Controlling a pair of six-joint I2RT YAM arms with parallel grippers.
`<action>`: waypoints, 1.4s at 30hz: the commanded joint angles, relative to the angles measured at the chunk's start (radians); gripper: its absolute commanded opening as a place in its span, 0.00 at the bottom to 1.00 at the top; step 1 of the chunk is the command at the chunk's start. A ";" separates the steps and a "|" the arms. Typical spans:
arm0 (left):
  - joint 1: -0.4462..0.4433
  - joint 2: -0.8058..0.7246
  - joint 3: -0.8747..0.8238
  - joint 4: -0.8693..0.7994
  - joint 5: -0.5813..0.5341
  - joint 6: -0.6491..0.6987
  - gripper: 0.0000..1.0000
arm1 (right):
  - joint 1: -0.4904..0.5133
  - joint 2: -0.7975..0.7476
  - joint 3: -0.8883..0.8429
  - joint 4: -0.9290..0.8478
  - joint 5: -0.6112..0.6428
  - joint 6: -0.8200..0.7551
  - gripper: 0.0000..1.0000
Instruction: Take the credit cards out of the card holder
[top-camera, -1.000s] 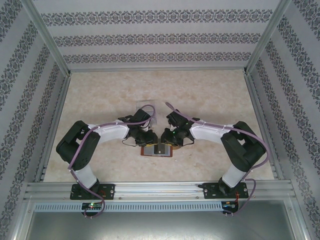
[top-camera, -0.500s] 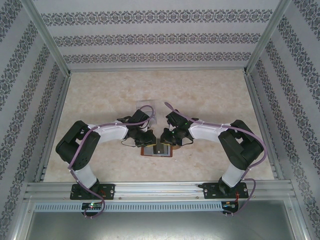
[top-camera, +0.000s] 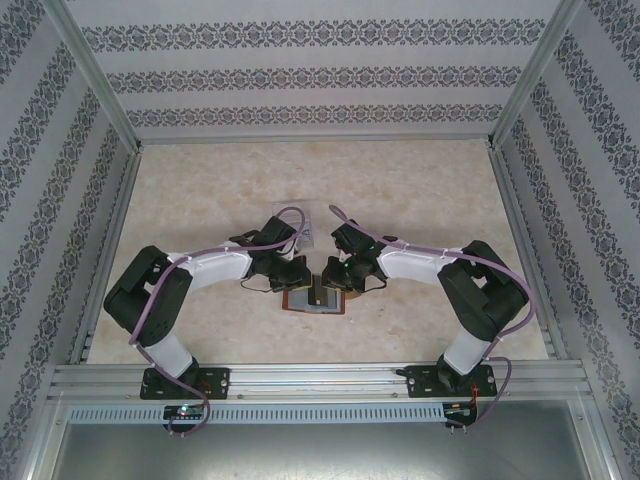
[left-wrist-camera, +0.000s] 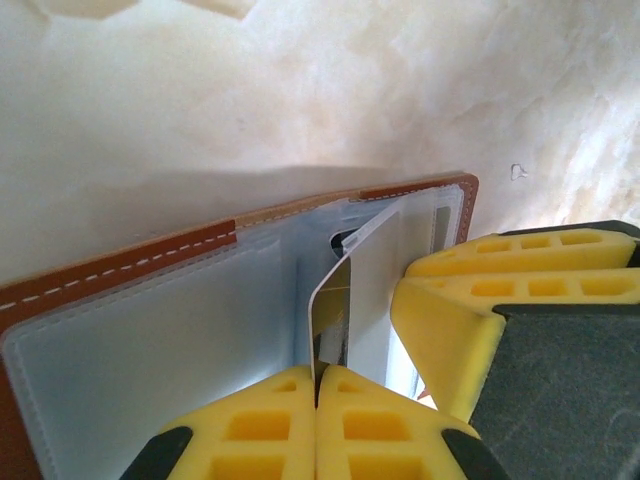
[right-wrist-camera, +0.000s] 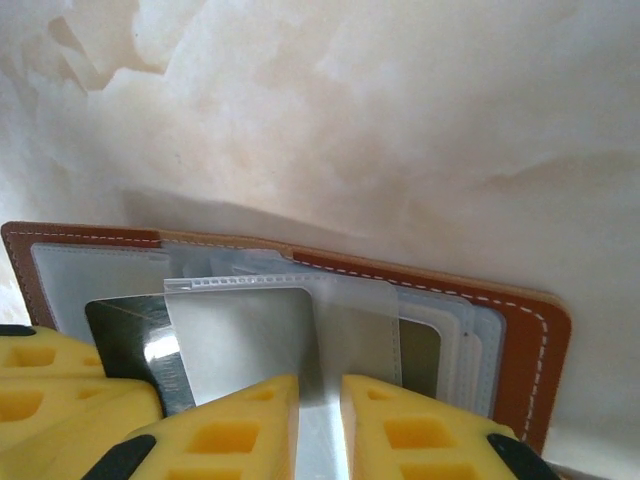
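Found holder (top-camera: 315, 300) lying open, brown cover down, on surface (top-camera: 400, 190), toward near edge, under both wrists. Noted left pincer (left-wrist-camera: 316, 400) closed tight on edge of pale card (left-wrist-camera: 338, 285); card standing on edge, far end at grey-blue middle slots. Saw right pincer (right-wrist-camera: 320, 410) just beside, jaws narrowly apart astride clear sleeve (right-wrist-camera: 250, 330); cannot tell whether pinched. Spotted dark glossy panel (right-wrist-camera: 125, 335) behind sleeve, kind unclear.

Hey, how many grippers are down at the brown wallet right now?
2. The left gripper is shut on a card standing over the middle of the wallet; the right gripper, slightly open, sits over its clear sleeves.
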 joint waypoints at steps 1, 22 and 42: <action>0.026 -0.036 -0.014 -0.071 -0.044 0.034 0.06 | 0.003 -0.009 0.001 -0.074 0.052 -0.018 0.21; 0.029 -0.073 0.047 -0.242 -0.139 0.101 0.05 | 0.004 -0.011 0.007 -0.078 0.055 -0.023 0.21; 0.001 -0.012 0.084 -0.183 -0.018 0.089 0.15 | 0.005 -0.005 0.018 -0.082 0.048 -0.025 0.21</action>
